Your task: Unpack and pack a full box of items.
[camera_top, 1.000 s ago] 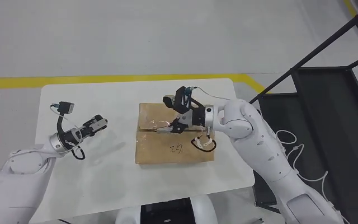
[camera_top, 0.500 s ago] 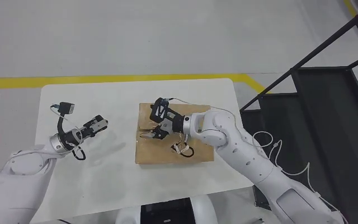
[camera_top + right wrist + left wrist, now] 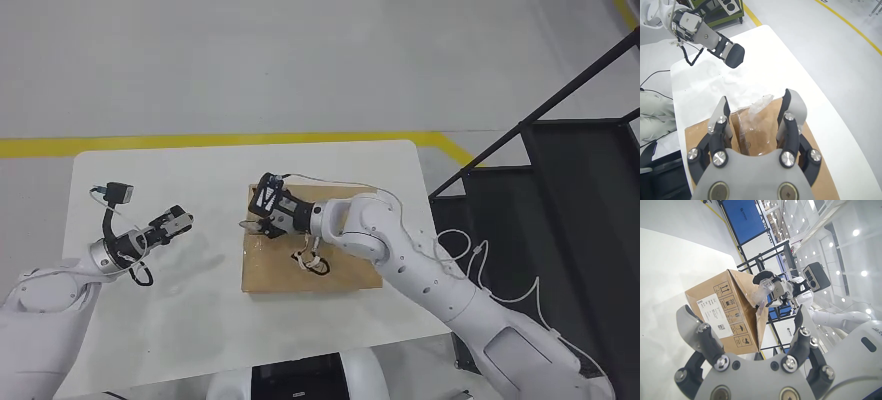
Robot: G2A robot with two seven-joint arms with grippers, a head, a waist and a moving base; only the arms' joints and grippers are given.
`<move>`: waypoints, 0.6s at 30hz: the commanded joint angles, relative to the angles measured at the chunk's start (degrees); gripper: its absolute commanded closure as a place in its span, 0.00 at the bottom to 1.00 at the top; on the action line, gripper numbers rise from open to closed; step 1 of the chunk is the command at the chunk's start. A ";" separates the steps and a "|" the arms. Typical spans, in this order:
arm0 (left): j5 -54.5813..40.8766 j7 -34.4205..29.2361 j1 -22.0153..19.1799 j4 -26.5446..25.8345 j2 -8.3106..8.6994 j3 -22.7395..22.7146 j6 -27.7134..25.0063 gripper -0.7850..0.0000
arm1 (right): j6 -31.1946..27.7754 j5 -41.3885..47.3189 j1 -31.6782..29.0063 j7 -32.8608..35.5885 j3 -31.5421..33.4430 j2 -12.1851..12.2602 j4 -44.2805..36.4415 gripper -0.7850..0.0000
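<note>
A brown cardboard box (image 3: 320,270) sits closed on the white table (image 3: 180,300), right of centre. My right gripper (image 3: 258,222) hovers open over the box's left end, above the top seam. A crumpled strip of clear tape (image 3: 759,106) rises from the seam between its fingers. In the left wrist view the same tape (image 3: 762,289) bunches at the right gripper (image 3: 767,290), above the box (image 3: 723,313). My left gripper (image 3: 183,217) hangs open and empty over bare table left of the box, seen too from the right wrist as the left gripper (image 3: 733,55).
A black metal rack (image 3: 570,170) stands just beyond the table's right side. A yellow floor line (image 3: 200,145) runs behind the table. A loop of mostly black cable (image 3: 308,262) from the right arm hangs above the box top. Bare table lies left of the box.
My right gripper has slid leftwards along the box's top seam, from right of the middle to the left end. The left arm has kept still.
</note>
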 commanded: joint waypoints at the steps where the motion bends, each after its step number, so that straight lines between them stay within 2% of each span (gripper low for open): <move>1: 0.00 0.00 0.00 0.00 0.00 0.00 0.00 0.00 | -0.54 0.11 -0.53 0.89 0.62 0.20 -1.12 1.00; 12: 1.88 2.00 0.89 -1.76 -0.09 0.13 1.84 0.00 | -6.12 5.61 -5.64 5.39 5.44 1.88 -8.28 1.00; 18: 2.28 2.01 1.06 -2.28 -0.16 0.40 2.56 0.00 | -10.06 16.97 -5.43 4.69 9.24 2.32 -8.07 1.00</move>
